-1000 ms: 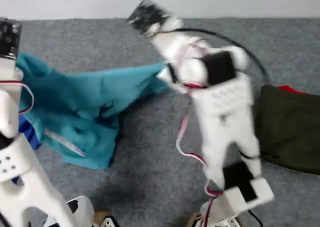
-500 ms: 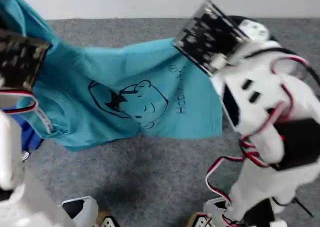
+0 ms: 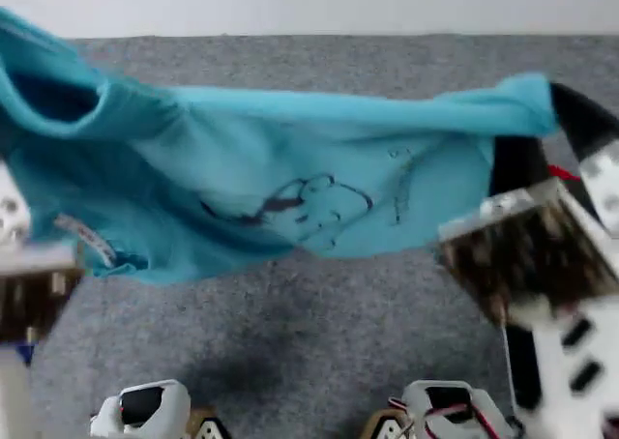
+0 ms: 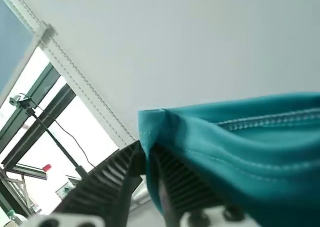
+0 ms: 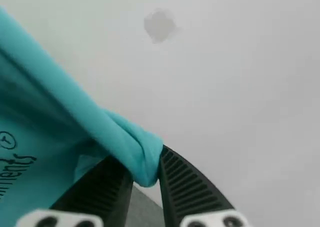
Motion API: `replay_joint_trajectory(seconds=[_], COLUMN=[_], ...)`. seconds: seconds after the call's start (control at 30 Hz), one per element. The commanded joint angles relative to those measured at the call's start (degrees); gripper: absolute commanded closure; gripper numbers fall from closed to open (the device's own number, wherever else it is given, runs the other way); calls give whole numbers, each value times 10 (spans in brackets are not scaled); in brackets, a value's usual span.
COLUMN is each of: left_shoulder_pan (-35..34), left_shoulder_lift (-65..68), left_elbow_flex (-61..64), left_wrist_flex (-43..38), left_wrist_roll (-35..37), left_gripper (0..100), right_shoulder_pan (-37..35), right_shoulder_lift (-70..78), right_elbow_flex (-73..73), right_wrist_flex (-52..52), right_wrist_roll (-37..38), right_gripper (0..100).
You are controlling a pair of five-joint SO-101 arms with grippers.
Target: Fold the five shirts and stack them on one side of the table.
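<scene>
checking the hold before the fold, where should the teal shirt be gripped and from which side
By the two ends of its upper edge, one arm from each outer side. The teal shirt hangs spread out, and the left gripper and right gripper each pinch a bunched corner there, so the cloth drapes open between them.

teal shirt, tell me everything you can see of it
The teal shirt is soft, thin-looking cloth with a dark line drawing and some lettering printed in the middle, a white label near one lower edge and a stitched hem. It hangs spread wide in the air above the grey table, sagging in the middle. The left tool and the right tool each pinch a bunched top corner.
</scene>
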Motion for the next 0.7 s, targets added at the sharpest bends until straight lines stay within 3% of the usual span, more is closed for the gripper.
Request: replay_joint_trajectory(seconds=[0.0,0.2,0.33,0.47,0.67], left_shoulder_pan=[2,3,3,4,13], left_shoulder_lift=[0,4,5,6,5], left_elbow_flex=[-52,-94,-29,120,426], left_wrist_flex=[10,7,7,-16,-198], left_wrist_roll=[-4,-4,-4,-7,-43], left_gripper=[987,987,987,987,987], right_shoulder_pan=[29,65,65,62,-7], right_shoulder_lift=[-19,-37,-7,37,126], right_elbow_flex=[-14,-10,44,134,244], right_wrist_flex=[10,14,27,22,-3], right_wrist_roll=[22,40,40,38,36], right_gripper=[988,988,988,988,988])
